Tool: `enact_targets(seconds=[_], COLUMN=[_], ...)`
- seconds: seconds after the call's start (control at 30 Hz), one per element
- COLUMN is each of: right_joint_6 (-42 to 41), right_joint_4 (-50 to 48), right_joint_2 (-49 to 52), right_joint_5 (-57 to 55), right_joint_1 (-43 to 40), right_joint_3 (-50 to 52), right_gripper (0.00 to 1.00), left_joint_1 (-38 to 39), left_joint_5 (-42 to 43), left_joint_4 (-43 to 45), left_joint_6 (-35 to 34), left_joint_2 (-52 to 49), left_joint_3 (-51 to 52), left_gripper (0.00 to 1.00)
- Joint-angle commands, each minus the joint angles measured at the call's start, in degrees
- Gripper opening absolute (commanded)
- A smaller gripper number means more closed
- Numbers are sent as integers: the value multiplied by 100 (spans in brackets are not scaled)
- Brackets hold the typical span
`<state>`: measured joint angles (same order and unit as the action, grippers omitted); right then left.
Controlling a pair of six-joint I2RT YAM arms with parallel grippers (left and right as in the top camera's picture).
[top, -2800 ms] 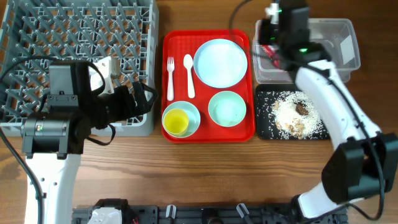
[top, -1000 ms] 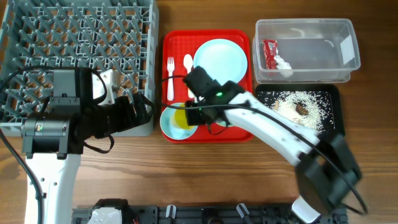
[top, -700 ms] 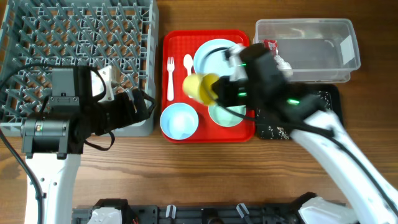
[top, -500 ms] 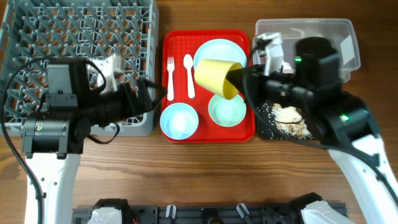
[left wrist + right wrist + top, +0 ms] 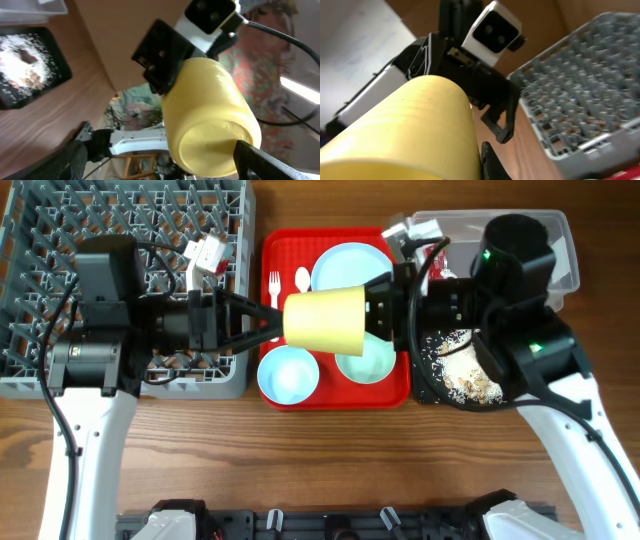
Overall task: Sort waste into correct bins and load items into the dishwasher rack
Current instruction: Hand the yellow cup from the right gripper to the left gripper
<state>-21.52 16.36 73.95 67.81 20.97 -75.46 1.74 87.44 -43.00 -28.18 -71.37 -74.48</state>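
Facing only left wrist: cup [image 5: 210, 120] base.

The wooden table [image 5: 330, 465] is carrying four things: the grey dishwasher rack [image 5: 130, 200] is sitting at its left, the red tray [image 5: 335, 402] is lying just beside it, and the clear tub [image 5: 568, 275] is sitting behind the black tray [image 5: 422, 392] at the right.

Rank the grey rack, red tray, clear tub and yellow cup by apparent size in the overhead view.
1. grey rack
2. red tray
3. clear tub, partly hidden
4. yellow cup, smallest even though it is raised nearer the camera, which enlarges it
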Motion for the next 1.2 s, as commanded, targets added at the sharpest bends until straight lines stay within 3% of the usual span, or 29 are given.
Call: enact_targets(seconds=[0.0,0.07,0.33,0.53,0.67,1.0,1.17], right_joint_6=[-286,-260,-461,-549,-540,-535,-706], right_joint_4=[-66,90,13,83,103,-85,-417], right_joint_2=[334,400,264,350,557,1016,1016], right_joint_5=[146,151,426,247,-210,-243,-203], right_joint_1=[323,267,-597,-205,273,623,660], right_joint_3=[-39,-39,-37,-37,-37,-37,-37], right_gripper=[4,4,4,4,4,4,4], left_joint_1=[66,22,-15,-15,-15,9,133], left_joint_5=[293,293,293,293,293,293,293], left_joint_4=[42,42,42,68,155,166,170], left_joint_6=[-59,-59,-57,-55,-57,-57,-55], left_joint_2=[35,39,39,39,39,42,39], left_joint_3=[-44,-44,-44,-44,-44,-44,-44], left_gripper=[93,90,97,99,88,86,79])
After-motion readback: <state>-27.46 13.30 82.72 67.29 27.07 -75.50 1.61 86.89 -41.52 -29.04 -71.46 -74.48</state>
